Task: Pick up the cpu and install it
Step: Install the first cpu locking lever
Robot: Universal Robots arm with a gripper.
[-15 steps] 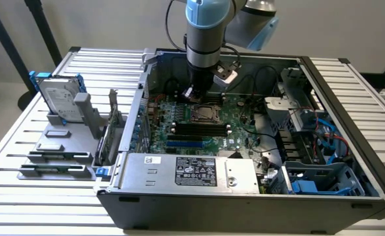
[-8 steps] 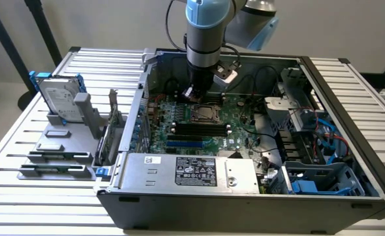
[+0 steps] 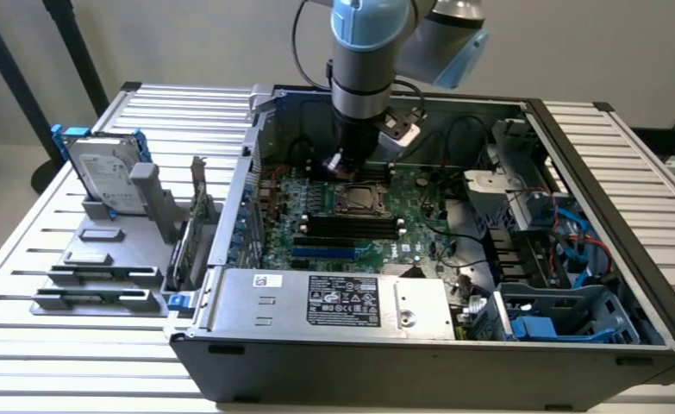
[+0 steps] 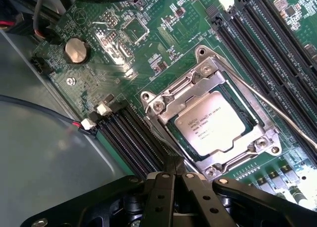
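The cpu (image 4: 214, 129) is being shown seated flat inside the metal socket frame (image 4: 257, 146) on the green motherboard (image 4: 148, 43), with dark memory slots (image 4: 130, 138) lying just beside the frame. In the wrist view the claw (image 4: 174, 173) is being seen with its black fingers (image 4: 166, 190) drawn together, tips meeting and nothing being held, just beside the socket. In the exterior view the claw (image 3: 346, 164) is being held above the open computer case (image 3: 567, 345), which is being carried on the slatted counter (image 3: 38, 250).
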